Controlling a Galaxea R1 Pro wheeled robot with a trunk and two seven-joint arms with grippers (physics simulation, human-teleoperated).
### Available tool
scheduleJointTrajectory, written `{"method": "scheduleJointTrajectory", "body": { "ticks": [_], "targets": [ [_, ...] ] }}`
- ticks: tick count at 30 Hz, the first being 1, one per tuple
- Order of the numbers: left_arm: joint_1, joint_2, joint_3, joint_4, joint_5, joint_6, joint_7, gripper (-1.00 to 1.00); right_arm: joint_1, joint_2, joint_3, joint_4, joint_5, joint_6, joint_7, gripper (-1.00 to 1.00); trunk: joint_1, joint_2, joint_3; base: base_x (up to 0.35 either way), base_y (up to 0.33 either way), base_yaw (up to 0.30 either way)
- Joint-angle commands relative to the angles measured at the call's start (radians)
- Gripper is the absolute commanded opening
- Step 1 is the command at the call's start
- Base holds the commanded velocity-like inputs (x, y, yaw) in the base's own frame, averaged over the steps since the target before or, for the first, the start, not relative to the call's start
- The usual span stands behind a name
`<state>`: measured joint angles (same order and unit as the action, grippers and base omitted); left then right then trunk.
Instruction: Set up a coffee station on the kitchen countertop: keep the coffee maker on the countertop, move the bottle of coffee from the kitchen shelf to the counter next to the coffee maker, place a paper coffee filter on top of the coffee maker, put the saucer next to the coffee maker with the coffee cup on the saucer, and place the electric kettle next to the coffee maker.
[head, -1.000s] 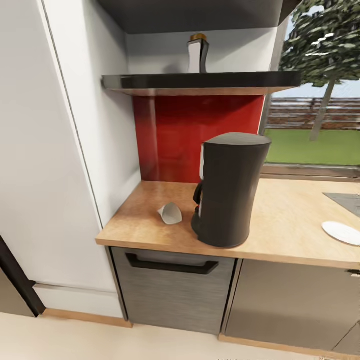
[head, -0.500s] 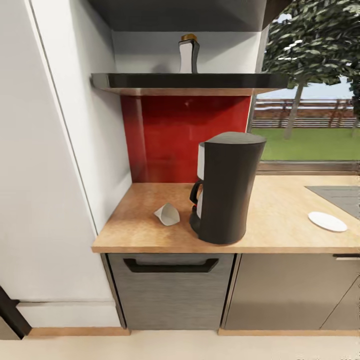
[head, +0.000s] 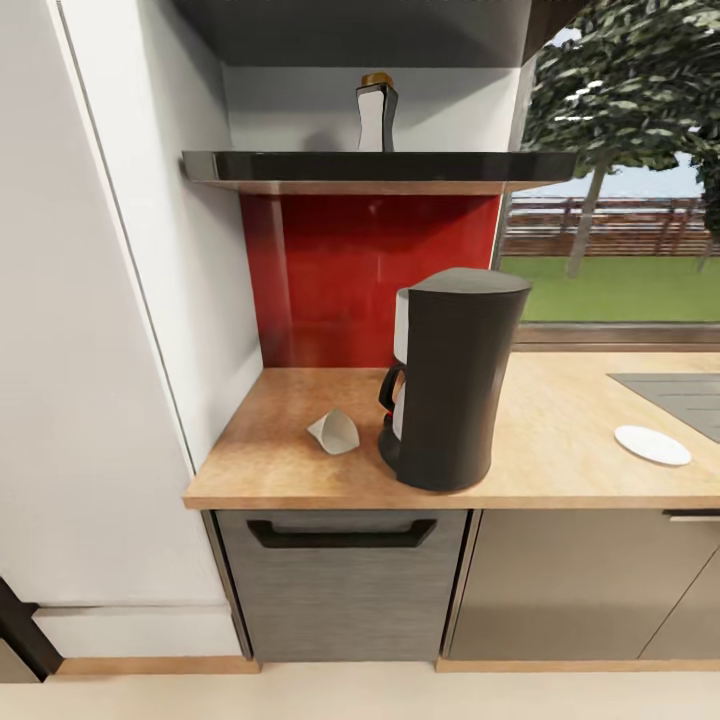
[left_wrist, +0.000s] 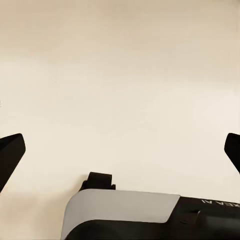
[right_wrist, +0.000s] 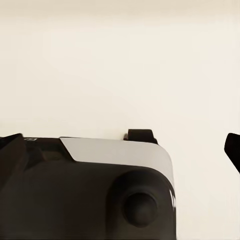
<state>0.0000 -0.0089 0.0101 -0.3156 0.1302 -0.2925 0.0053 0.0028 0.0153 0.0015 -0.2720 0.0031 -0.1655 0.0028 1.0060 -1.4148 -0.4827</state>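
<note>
A dark cylindrical coffee maker (head: 448, 380) stands on the wooden countertop (head: 560, 440) in the head view. A white paper coffee filter (head: 335, 432) lies on its side just left of it. The bottle of coffee (head: 376, 112), white and black with a brown cap, stands on the black kitchen shelf (head: 380, 168) above. A white saucer (head: 652, 445) lies on the counter far to the right. The cup and the kettle are out of view. My left gripper (left_wrist: 120, 150) and right gripper (right_wrist: 120, 147) hang over the pale floor, fingers wide apart and holding nothing.
A tall white cabinet (head: 110, 330) bounds the counter on the left, and a red backsplash (head: 375, 275) runs behind it. A grey drawer front with a black handle (head: 342, 533) sits under the counter. A grey sink drainboard corner (head: 672, 392) and a window lie to the right.
The head camera has swung and levelled, so the whole scene shifted left and squared up. The things on the counter and the shelf have stayed in place.
</note>
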Motion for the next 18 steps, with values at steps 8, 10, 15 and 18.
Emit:
{"method": "scheduleJointTrajectory", "body": {
  "ticks": [8,10,15,18],
  "targets": [
    [0.000,0.000,0.001,0.000,0.005,-0.002,0.002,1.00,0.000,0.000,0.000,-0.001,0.001,-0.002,0.000,1.00,-0.031,0.056,0.024,0.000,0.000,0.000],
    [0.000,0.000,0.001,0.000,0.005,-0.002,0.002,1.00,0.000,0.000,0.000,-0.001,0.001,-0.002,0.000,1.00,-0.038,0.070,0.031,0.000,0.000,0.000],
    [0.000,0.000,0.001,0.000,0.005,-0.002,0.002,1.00,0.000,0.000,0.000,-0.001,0.001,-0.002,0.000,1.00,-0.058,0.105,0.046,0.000,0.000,0.000],
    [0.000,0.000,0.001,0.000,0.005,-0.002,0.002,1.00,0.000,0.000,0.000,-0.001,0.001,-0.002,0.000,1.00,-0.069,0.126,0.056,0.000,0.000,0.000]
  ]
}}
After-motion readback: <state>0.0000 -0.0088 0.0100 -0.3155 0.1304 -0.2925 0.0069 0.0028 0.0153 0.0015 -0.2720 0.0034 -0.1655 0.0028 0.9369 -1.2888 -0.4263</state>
